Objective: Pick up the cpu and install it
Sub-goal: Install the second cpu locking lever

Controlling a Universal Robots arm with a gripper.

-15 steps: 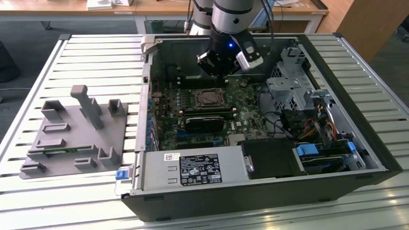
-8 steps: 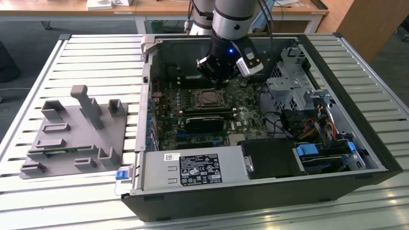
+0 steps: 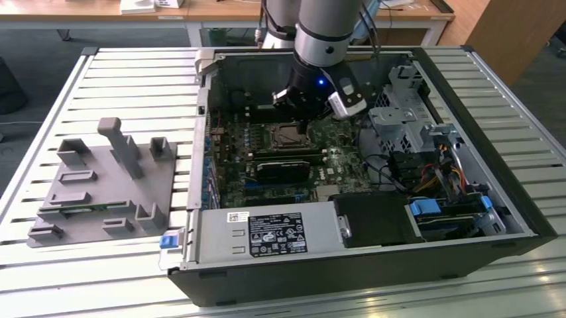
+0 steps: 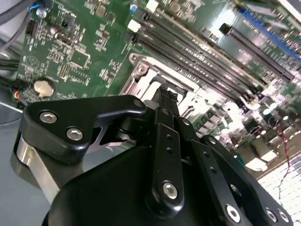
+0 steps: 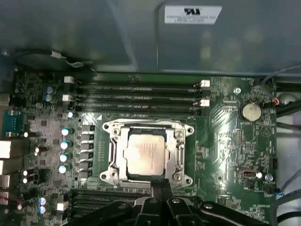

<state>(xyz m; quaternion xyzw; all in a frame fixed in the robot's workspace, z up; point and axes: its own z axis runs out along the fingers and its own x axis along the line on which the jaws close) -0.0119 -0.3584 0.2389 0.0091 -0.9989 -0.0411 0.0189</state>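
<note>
My gripper [image 5: 160,184] hangs just above the near edge of the socket frame [image 5: 147,155], and its fingers [image 4: 165,96] are pressed together with nothing between them, as both wrist views show. The cpu [image 5: 146,153] already lies flat inside that frame on the motherboard [image 5: 225,141], silvery top up, its edges looking square with the frame's opening in the first wrist view. In that view the memory slots [image 5: 136,94] run past it at twelve o'clock and the coin cell [image 5: 249,111] sits at about two o'clock from it. To do this stage well, I judge I should stay off the chip, keep my fingertips clear of the frame's metal, and make sure the chip rests level, without a lifted corner, before anything presses on it. In the exterior view my arm [image 3: 329,30] comes down almost straight into the open computer case [image 3: 495,232], wrist pointing down over the socket, with the drive cage [image 3: 402,119] close at three o'clock. The grey tray [image 3: 97,192] lies well apart on the slatted tabletop [image 3: 132,79], at nine o'clock from the case.
</note>
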